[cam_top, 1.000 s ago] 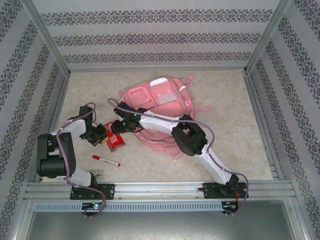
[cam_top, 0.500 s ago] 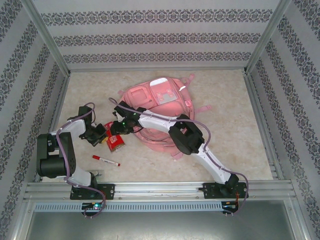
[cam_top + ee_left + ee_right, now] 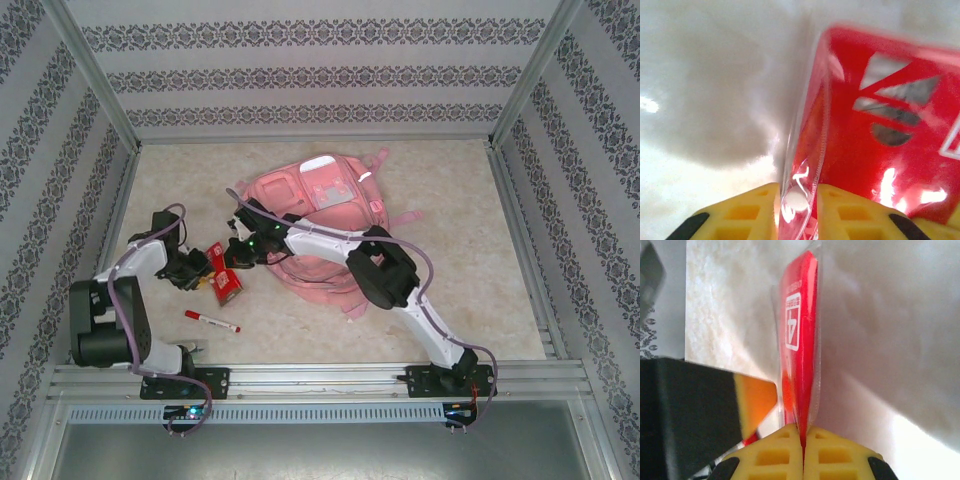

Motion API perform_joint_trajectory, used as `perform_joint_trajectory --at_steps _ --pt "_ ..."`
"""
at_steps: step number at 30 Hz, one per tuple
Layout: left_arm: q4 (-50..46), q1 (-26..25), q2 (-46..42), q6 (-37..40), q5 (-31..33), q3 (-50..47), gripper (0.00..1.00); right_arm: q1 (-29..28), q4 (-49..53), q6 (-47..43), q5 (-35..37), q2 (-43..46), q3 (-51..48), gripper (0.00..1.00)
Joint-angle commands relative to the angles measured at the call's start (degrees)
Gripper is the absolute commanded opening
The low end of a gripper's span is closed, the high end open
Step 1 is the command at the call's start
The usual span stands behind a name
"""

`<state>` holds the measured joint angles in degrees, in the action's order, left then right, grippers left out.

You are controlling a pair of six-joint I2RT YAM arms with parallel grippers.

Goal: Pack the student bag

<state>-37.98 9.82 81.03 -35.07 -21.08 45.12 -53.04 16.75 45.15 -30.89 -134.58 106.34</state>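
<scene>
Clearly the right gripper [image 3: 803,434] is clamped tight on the clear sealed edge of a red packet [image 3: 800,340], its yellow fingers meeting on the film, while the left gripper [image 3: 797,195] has its jaws a little apart, with a clear seam of the packet lying loose between them. From above, both grippers meet at that packet on the left of the table [image 3: 450,200], just beside the near-left edge of the student bag [image 3: 320,215], which lies mid-table with its pockets facing up; a red marker [image 3: 212,321] lies apart, nearer the arm bases
</scene>
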Motion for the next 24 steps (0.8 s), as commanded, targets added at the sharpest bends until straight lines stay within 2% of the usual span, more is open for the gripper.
perform_joint_trajectory --at_steps 1,3,6,8,11,14,19,22,24 --pt "-6.19 -0.33 -9.11 4.93 3.94 5.26 0.39 0.15 -2.26 0.75 6.87 11.26 -5.29 0.00" --pt "-5.19 -1.42 -15.22 8.83 5.75 5.86 0.45 1.65 -2.27 1.89 11.09 16.24 -9.67 0.00" --pt "-0.18 -4.75 -24.54 15.30 5.51 5.24 0.48 5.22 -2.35 2.59 15.75 24.29 -17.11 0.00" --pt "5.02 -9.21 -28.96 18.10 4.34 4.07 0.52 8.93 -1.25 1.64 19.00 30.52 -22.44 0.00" --pt "10.17 -16.65 -29.61 21.26 2.19 4.23 0.58 15.61 -0.14 -0.26 20.98 39.21 -29.79 0.00" --pt "12.14 -26.66 -24.91 26.72 2.93 6.78 0.63 24.52 1.85 -2.20 21.23 47.93 -36.36 0.00" --pt "11.86 -44.37 -9.96 39.98 10.76 15.25 0.68 40.55 5.87 -5.20 20.73 60.50 -44.63 0.00" --pt "12.14 -50.72 0.56 45.35 14.28 21.05 0.70 49.25 7.25 -6.07 19.73 66.36 -48.73 0.00" --pt "11.30 -52.62 7.31 46.72 16.10 25.37 0.71 53.34 7.70 -6.79 19.08 69.44 -50.92 0.00"
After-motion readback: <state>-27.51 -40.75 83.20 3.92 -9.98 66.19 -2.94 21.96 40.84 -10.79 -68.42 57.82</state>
